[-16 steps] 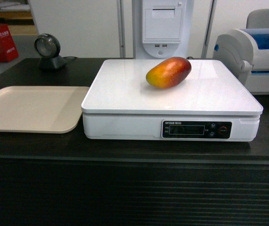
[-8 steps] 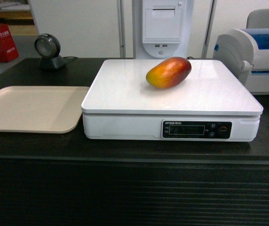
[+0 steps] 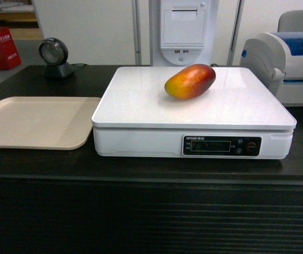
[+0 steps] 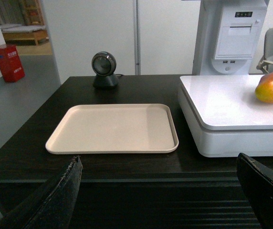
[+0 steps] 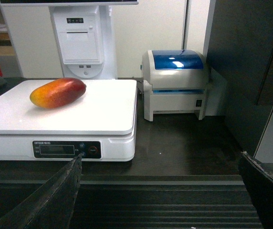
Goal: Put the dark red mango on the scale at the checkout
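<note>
Lying on the scale [image 3: 194,100] near its rear edge, the dark red mango [image 3: 190,81] rests untouched on the checkout [image 3: 141,169]; left gripper [image 4: 160,191] and right gripper [image 5: 160,191] both hang spread, empty.

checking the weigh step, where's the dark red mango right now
In the head view the dark red mango lies on the white scale, toward its back, right of centre, with the beige tray off to the left.

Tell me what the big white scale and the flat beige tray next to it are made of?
The scale looks like glossy white plastic; its flat top mirrors the mango faintly, so it could also be coated metal or glass. The beige tray looks like matte molded plastic, with rounded corners, a raised rim and hardly any shine.
</note>
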